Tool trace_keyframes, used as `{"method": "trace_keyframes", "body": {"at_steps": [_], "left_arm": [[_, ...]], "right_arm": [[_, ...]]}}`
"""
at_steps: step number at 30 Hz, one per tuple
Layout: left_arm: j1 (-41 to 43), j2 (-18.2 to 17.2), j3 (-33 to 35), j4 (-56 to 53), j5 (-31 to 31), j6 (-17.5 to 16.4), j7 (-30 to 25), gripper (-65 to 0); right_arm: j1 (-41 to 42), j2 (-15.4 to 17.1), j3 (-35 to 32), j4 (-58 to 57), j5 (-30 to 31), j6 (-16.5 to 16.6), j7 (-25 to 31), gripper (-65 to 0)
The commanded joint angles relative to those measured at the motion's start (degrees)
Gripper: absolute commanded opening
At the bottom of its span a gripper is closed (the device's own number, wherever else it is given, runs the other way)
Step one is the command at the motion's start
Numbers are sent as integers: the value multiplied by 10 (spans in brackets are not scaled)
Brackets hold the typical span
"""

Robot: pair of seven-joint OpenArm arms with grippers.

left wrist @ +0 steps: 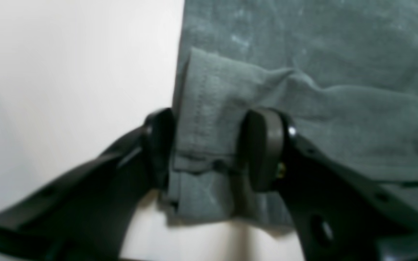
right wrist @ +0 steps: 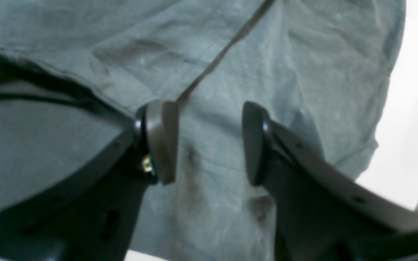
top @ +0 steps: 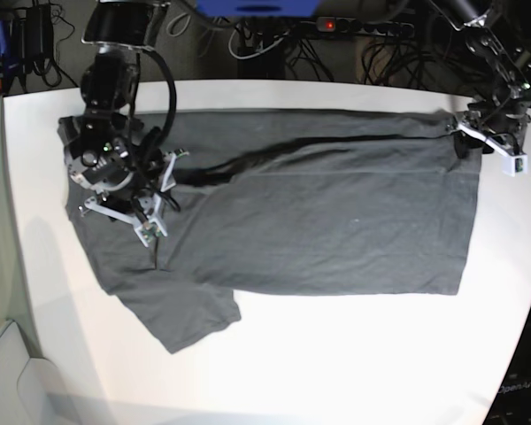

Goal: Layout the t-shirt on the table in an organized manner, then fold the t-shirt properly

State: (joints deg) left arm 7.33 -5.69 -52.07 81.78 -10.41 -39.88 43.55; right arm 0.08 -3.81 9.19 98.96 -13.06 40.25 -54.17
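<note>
Mid-fold: my left gripper straddles the t-shirt hem, jaws parted; my right gripper hovers agape. Next, both must pinch.

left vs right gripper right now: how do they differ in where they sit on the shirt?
The left gripper straddles a folded hem corner at the t-shirt's edge, with bare table beside one finger; the right gripper sits over the shoulder area near the sleeve seam, with cloth all round. In the base view the left is at the shirt's bottom end, the right at the collar end. Both stand with jaws apart, cloth between the pads.
</note>
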Motion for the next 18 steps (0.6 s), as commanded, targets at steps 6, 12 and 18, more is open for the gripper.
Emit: {"method": "trace_keyframes", "body": {"at_steps": [6, 12, 18], "left_arm": [[-4, -7, 0, 33, -1, -1, -7, -573], [-4, -7, 0, 33, -1, -1, -7, -580], [-2, -7, 0, 44, 0, -1, -3, -582]], "right_arm": [[8, 2, -2, 9, 4, -2, 10, -352], [8, 2, -2, 9, 4, -2, 10, -352], [8, 2, -2, 9, 4, -2, 10, -352]]}}
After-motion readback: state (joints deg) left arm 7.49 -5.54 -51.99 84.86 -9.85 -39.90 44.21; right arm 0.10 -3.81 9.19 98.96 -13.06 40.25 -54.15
